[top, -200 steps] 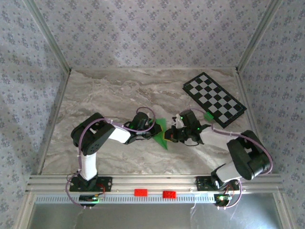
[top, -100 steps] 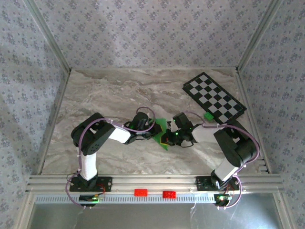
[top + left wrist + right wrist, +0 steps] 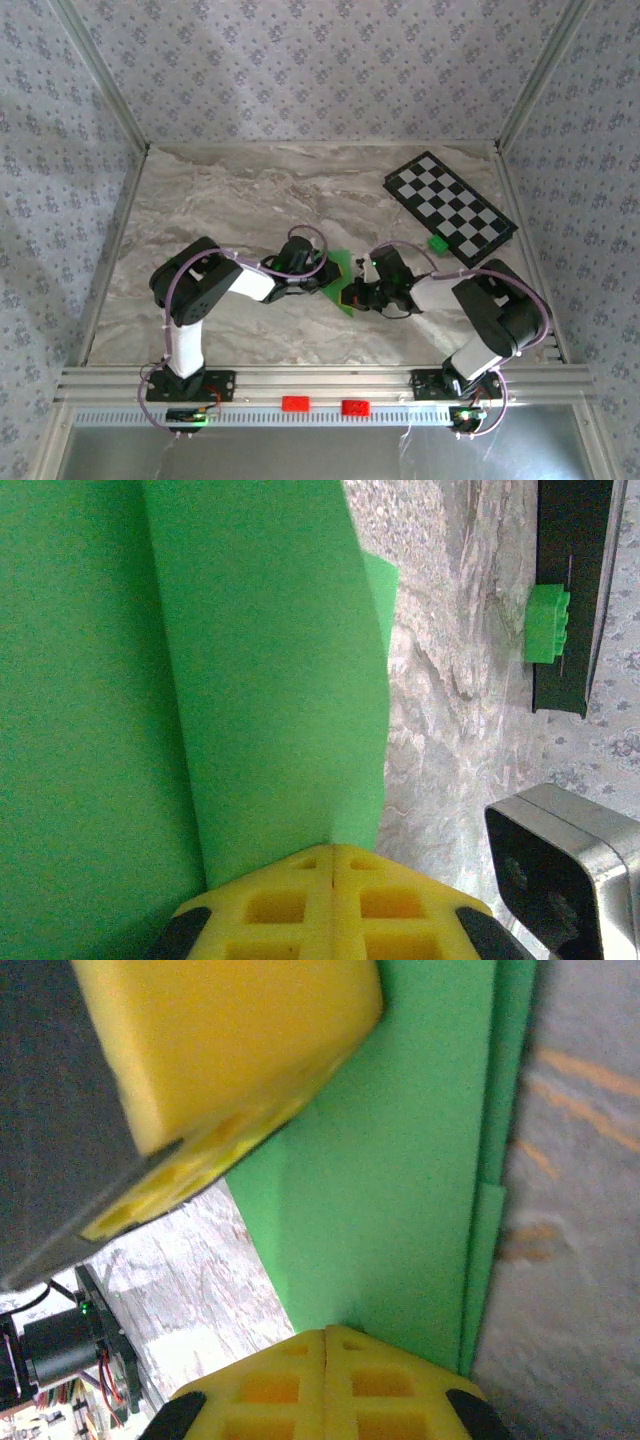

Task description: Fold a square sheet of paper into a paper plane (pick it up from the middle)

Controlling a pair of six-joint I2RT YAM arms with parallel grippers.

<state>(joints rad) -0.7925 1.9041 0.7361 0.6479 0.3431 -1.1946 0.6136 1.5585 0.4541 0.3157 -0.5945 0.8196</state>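
The square sheet of paper (image 3: pixel 338 272) lies near the worktop's (image 3: pixel 230 190) centre, folded into overlapping layers but not yet a slim dart. The left tool (image 3: pixel 333 880) at its 9 o'clock and the right tool (image 3: pixel 325 1370) at its 3 o'clock are both clenched, tips on the paper. Several folds likely remain.

Left arm (image 3: pixel 195 290) and right arm (image 3: pixel 500 315) both reach inward, elbows out, wrists angled down. Left gripper (image 3: pixel 325 284): jaws fully closed, yellow pads (image 3: pixel 280 905) flat against each other, seam centred in its wrist view. Right gripper (image 3: pixel 352 296): also closed, pads (image 3: pixel 270 1390) meeting with no gap. The two grippers are tip to tip, just beside each other. A left finger (image 3: pixel 230 1040) sits just ahead of the right tips, up and to their left.
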